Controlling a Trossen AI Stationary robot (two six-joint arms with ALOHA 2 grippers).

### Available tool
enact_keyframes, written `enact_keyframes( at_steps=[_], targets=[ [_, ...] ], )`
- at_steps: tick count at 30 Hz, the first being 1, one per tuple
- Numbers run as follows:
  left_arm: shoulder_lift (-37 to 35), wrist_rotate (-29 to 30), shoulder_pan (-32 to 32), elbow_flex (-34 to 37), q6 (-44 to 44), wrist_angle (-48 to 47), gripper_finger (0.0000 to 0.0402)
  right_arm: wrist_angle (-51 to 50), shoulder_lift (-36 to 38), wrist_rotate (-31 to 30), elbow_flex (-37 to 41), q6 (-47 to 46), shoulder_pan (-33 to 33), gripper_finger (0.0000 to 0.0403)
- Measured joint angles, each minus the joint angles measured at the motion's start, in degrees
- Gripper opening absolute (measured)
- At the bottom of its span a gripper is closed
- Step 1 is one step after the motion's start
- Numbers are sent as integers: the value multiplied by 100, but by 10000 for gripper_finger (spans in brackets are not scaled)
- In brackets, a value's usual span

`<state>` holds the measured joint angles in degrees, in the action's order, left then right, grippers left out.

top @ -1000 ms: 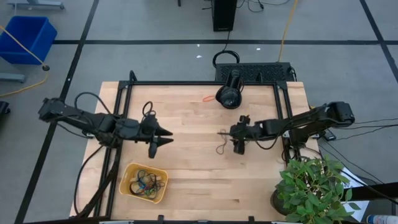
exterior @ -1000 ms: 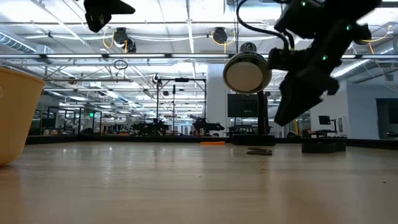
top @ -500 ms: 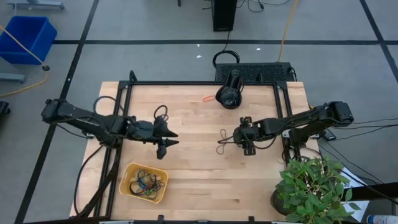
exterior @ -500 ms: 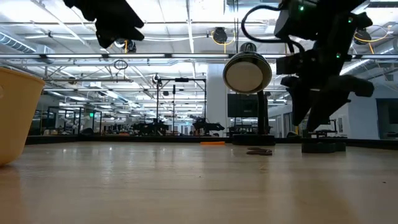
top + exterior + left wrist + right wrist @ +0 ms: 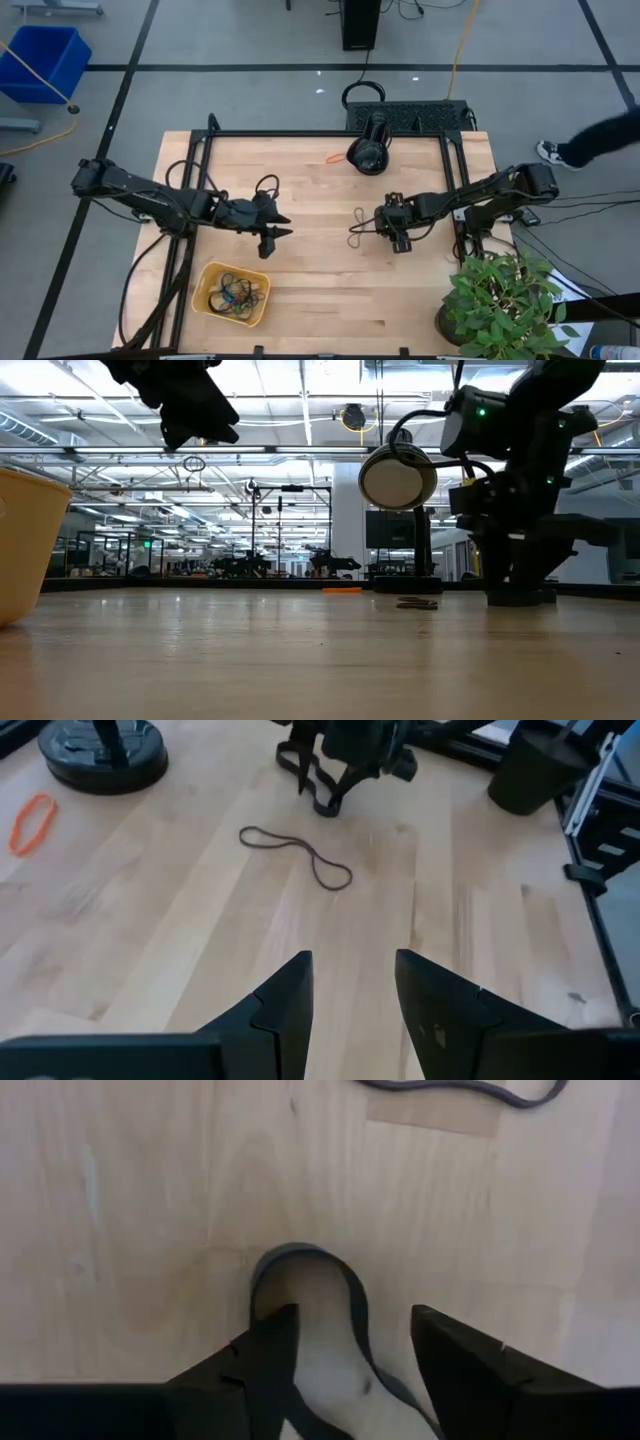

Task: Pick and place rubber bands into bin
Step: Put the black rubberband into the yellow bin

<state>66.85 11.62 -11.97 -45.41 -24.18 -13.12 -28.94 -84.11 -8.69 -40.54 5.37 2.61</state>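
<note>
A dark grey rubber band (image 5: 305, 1270) lies on the wooden table, its loop between the open fingers of my right gripper (image 5: 355, 1330), which points steeply down at the table's right middle (image 5: 388, 228). A thin brown rubber band (image 5: 356, 228) lies flat just to its left, also in the left wrist view (image 5: 297, 855). An orange rubber band (image 5: 333, 158) lies near the far edge. The orange-yellow bin (image 5: 208, 275) sits at the near left with several rubber bands inside. My left gripper (image 5: 279, 232) hangs open above the table's middle left, with nothing between its fingers (image 5: 353, 970). My right gripper comes from above, a finger on each side of the dark grey band's looped end (image 5: 262, 1275), which stands on its edge on the table. I cannot tell whether the fingers touch it.
A black round-based stand (image 5: 369, 152) rises at the far middle of the table. A potted plant (image 5: 505, 300) sits at the near right corner. A black frame (image 5: 200, 150) runs along the table's edges. A person's leg (image 5: 600, 135) shows on the floor at far right.
My right gripper has tipped from slanting to steeply downward, rolled, and sunk toward the table over the dark grey band. My left gripper has come down and moved toward the table's right. The brown rubber band has not moved.
</note>
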Motion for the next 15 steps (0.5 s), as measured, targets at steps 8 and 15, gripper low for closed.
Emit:
enact_keyframes(
  at_steps=[8,15],
  targets=[
    [2,39,0,0,-9,13,150,180,-16,107,33,28,2,82],
    [2,42,0,0,-31,140,150,434,-30,138,46,-43,4,6]
  ],
)
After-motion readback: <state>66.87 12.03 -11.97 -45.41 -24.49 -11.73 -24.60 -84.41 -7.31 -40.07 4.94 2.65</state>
